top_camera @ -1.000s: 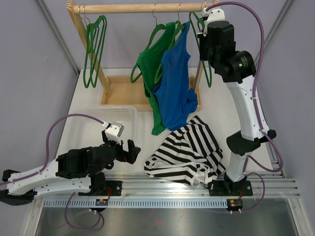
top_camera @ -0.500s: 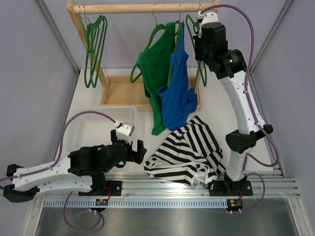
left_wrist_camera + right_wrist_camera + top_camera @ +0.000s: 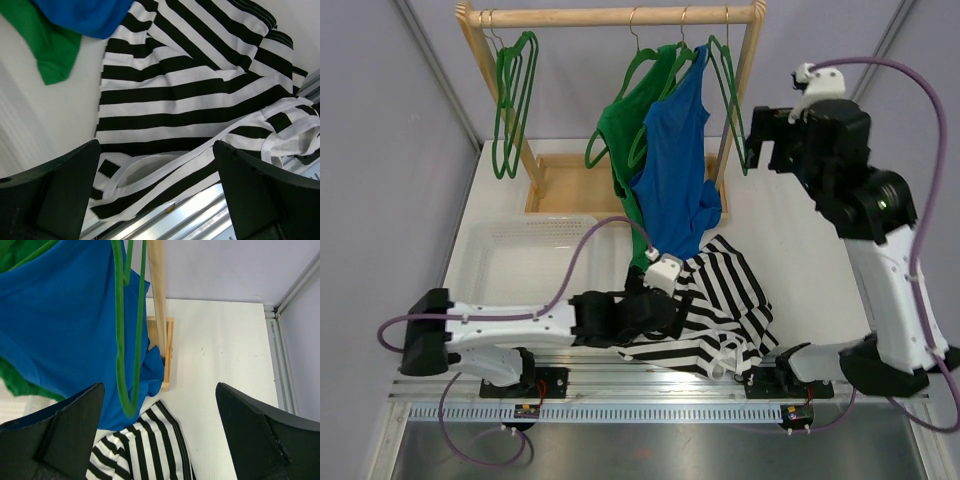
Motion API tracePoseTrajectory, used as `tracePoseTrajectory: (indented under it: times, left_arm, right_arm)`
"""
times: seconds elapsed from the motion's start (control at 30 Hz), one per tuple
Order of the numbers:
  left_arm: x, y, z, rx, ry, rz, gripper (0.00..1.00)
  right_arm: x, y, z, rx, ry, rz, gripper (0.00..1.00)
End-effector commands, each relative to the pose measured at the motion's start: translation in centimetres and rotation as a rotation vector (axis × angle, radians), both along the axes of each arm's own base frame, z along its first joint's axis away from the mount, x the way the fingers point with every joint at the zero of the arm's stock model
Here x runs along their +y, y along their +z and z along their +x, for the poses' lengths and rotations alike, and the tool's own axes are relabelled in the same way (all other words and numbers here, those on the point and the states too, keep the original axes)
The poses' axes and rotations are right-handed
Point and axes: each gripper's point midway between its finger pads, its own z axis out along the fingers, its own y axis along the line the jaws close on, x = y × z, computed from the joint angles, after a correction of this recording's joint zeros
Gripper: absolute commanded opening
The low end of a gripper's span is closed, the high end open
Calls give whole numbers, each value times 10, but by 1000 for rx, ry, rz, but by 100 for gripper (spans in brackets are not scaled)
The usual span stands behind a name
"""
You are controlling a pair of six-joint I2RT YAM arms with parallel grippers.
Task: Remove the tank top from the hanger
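Note:
A blue tank top (image 3: 675,170) hangs from a green hanger (image 3: 672,62) on the wooden rail (image 3: 610,15), next to a green tank top (image 3: 625,125) on its own hanger. My right gripper (image 3: 760,140) is open and empty, just right of the rack's post; its wrist view shows the blue top (image 3: 55,325) and an empty green hanger (image 3: 127,340) ahead of the gripper (image 3: 160,435). A black-and-white striped tank top (image 3: 720,300) lies crumpled on the table. My left gripper (image 3: 685,305) hovers open over the striped top (image 3: 190,95), holding nothing.
Empty green hangers (image 3: 510,100) hang at the rail's left end. The rack's wooden base frame (image 3: 570,185) sits at the back, a white mesh basket (image 3: 520,255) left of centre. A metal rail (image 3: 670,385) runs along the table's near edge.
My right gripper opened, let go of the empty hanger at the rail's right end and drew back to the right of the rack. The blue top swung back to hang. My left arm stretched right over the striped top.

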Motion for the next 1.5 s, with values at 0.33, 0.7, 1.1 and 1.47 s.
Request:
tracePoseTrajectory:
  times: [0.33,0.7,1.1,1.47]
  left_arm:
    - [-124,-102,-5,158,-40,98,99]
    - [-102,-159,-15,251,46,177,0]
    - [15,35,27,-62,269,67,0]
    - [131,150,36,-219,411,-75,0]
  right_arm:
    - [-5,-20,-136,-39,283,202,100]
    - [3,-26,-157,-55,376,230,100]
    - [-6,-44,-149,-21,307,205,100]
    - [-14,-76,-128,31,199,174,99]
